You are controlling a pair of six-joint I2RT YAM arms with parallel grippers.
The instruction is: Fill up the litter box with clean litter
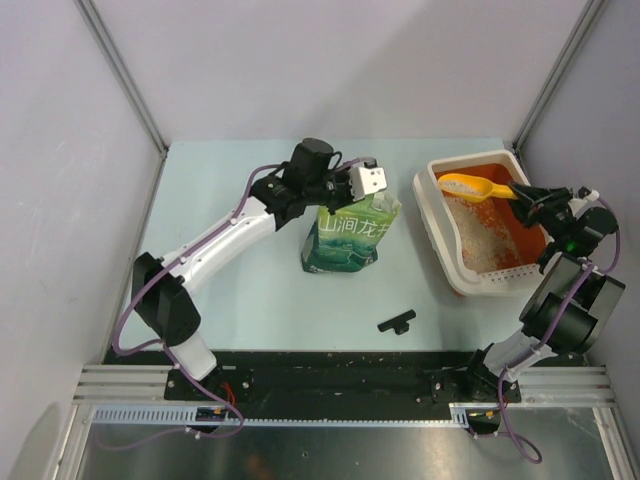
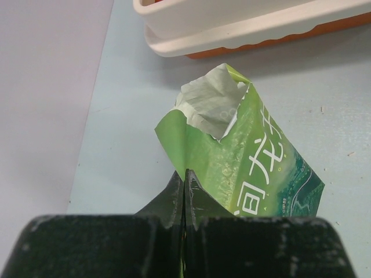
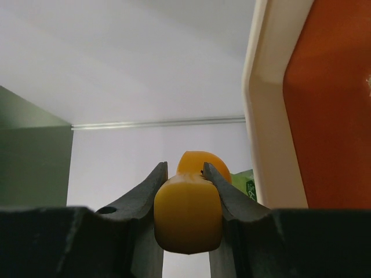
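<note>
The litter box (image 1: 432,205), a white tray with an orange inside, stands at the right of the table. Pale beige clean litter (image 1: 478,235) lies heaped in its middle. My right gripper (image 1: 522,195) is shut on the handle of an orange scoop (image 1: 472,186), held over the box's far end; the handle (image 3: 188,211) fills its jaws in the right wrist view. My left gripper (image 1: 328,195) is shut on the top edge of the green bag (image 1: 347,238), which stands upright left of the box. The bag's torn mouth (image 2: 211,107) shows in the left wrist view.
A small black T-shaped part (image 1: 396,322) lies on the table in front of the bag. The box's white rim (image 2: 243,26) is just beyond the bag in the left wrist view. Grey walls enclose the table at back and sides.
</note>
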